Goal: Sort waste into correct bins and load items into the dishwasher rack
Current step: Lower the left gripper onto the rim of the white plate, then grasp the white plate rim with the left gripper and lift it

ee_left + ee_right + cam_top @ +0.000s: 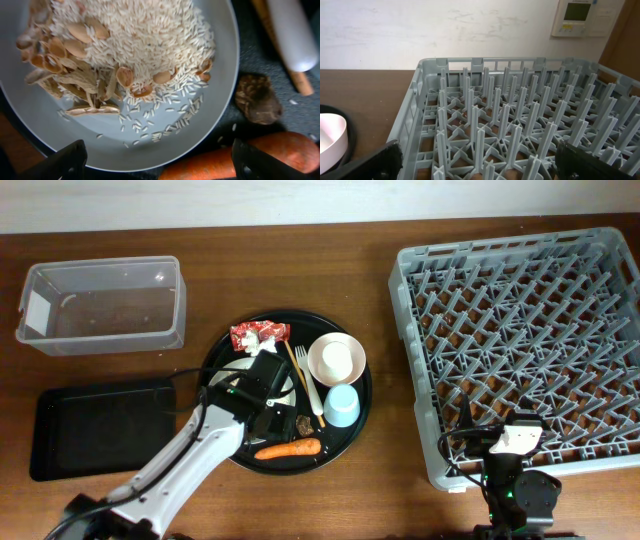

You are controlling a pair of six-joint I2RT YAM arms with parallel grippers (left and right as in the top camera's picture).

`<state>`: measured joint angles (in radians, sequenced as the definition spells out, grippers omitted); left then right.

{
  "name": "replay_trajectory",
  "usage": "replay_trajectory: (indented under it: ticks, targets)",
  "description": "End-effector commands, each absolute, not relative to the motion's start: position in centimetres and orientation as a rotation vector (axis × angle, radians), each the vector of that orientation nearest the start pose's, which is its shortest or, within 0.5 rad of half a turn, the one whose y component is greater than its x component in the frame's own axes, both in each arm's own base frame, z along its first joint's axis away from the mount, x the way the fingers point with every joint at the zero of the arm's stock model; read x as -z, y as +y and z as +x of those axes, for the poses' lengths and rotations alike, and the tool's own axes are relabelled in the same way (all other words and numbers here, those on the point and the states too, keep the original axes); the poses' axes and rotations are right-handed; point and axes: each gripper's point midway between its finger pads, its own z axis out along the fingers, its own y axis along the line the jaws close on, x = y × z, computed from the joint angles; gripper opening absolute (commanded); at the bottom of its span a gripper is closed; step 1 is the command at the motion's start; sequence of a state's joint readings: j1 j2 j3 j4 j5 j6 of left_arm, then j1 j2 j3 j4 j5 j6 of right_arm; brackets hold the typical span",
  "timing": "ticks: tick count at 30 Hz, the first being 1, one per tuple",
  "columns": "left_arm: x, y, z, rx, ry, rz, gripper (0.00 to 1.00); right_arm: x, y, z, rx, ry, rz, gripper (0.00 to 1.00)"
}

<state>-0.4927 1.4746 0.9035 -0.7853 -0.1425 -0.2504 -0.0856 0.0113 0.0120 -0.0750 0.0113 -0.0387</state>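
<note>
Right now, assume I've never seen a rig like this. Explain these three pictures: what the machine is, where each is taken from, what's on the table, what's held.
These are two robot arms at a wooden table, each ending in a two-finger gripper. One picture looks down from above; the other two come from cameras on the wrists. The left gripper hangs open over a grey plate of rice on a round black tray, which also carries a carrot, brown lump, bowl, blue cup, fork and wrapper. The right gripper, open, faces the grey dishwasher rack. A clear tub and a flat black tray lie at the left. Nothing is held.
</note>
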Motion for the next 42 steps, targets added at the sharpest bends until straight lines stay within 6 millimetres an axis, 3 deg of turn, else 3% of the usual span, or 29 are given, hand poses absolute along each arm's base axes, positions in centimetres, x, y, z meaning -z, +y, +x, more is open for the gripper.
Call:
replay_trajectory:
  ticks: [1, 3, 6, 23, 27, 33, 37, 42]
  targets:
    - [-5.0, -11.9, 26.4, -0.084, 2.885, 0.388, 0.91, -15.5, -2.7, 24.5, 0.124, 1.653, 0.057, 0.99]
    - [-4.7, -12.5, 26.2, -0.086, 2.882, 0.447, 0.89, -15.5, -2.7, 24.5, 0.124, 1.653, 0.057, 0.99]
    - [-4.6, -13.7, 25.8, -0.08, 2.862, 0.508, 0.79, -15.5, -2.7, 24.5, 0.123, 1.653, 0.057, 0.99]
    - [-2.5, -14.1, 26.9, -0.142, 2.859, 0.515, 0.79, -15.5, -2.7, 24.5, 0.123, 1.653, 0.057, 0.99]
    - [-1.7, -14.0, 26.7, -0.159, 2.881, 0.523, 0.72, -15.5, -2.7, 24.5, 0.124, 1.653, 0.057, 0.99]
    - [-0.9, -13.9, 26.7, -0.17, 2.896, 0.528, 0.71, -15.5, -2.7, 24.5, 0.123, 1.653, 0.057, 0.99]
    - [-1.0, -13.9, 26.8, -0.173, 2.892, 0.526, 0.56, -15.5, -2.7, 24.5, 0.124, 1.653, 0.057, 0.99]
    - [-0.9, -14.0, 26.8, -0.167, 2.894, 0.509, 0.52, -15.5, -2.7, 24.5, 0.124, 1.653, 0.057, 0.99]
